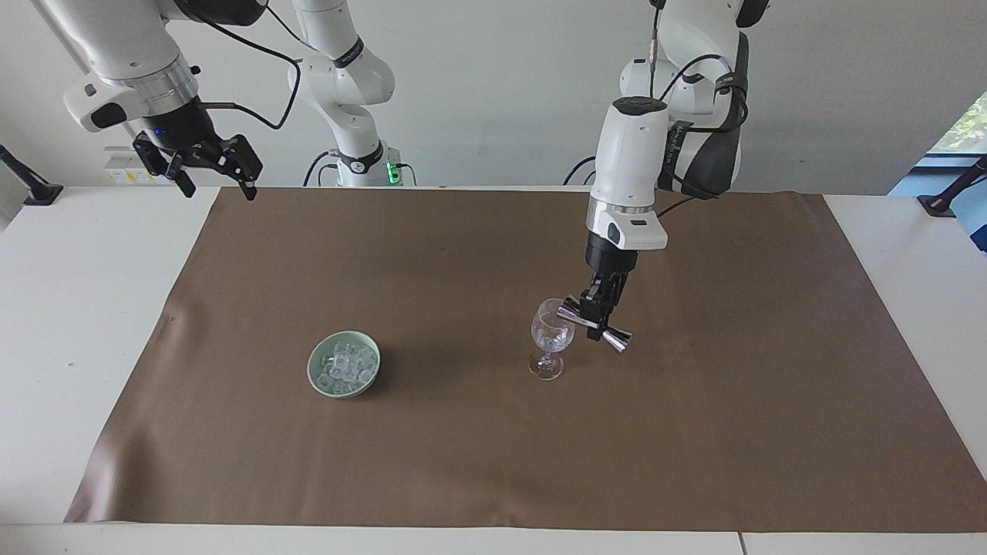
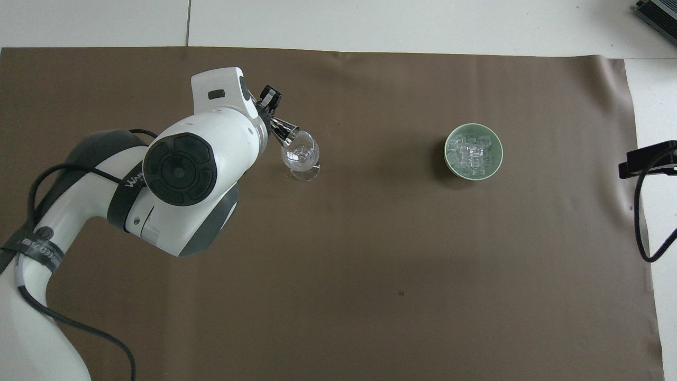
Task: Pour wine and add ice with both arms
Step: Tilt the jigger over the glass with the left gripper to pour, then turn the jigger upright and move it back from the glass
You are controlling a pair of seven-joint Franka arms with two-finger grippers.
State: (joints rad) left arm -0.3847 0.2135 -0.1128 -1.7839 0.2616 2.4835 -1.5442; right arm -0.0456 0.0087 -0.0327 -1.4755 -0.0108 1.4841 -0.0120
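While tipped over the rim of the wine glass [image 1: 552, 333], silver jigger [image 1: 595, 327] pinched at its waist in left tool [image 1: 598, 316], fingers pressed onto it. Ice [image 1: 344, 365] piled in green bowl [image 1: 316, 375] on brown mat [image 1: 493, 462], well apart from the glass, toward the right arm's end of the counter [image 1: 69, 308]. Right tool [image 1: 216, 182] waiting with fingers spread, raised over the counter's edge by the mat's corner, well apart from the glass.

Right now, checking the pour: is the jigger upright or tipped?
Tipped: the jigger lies nearly sideways in the left gripper, one mouth at the glass rim.
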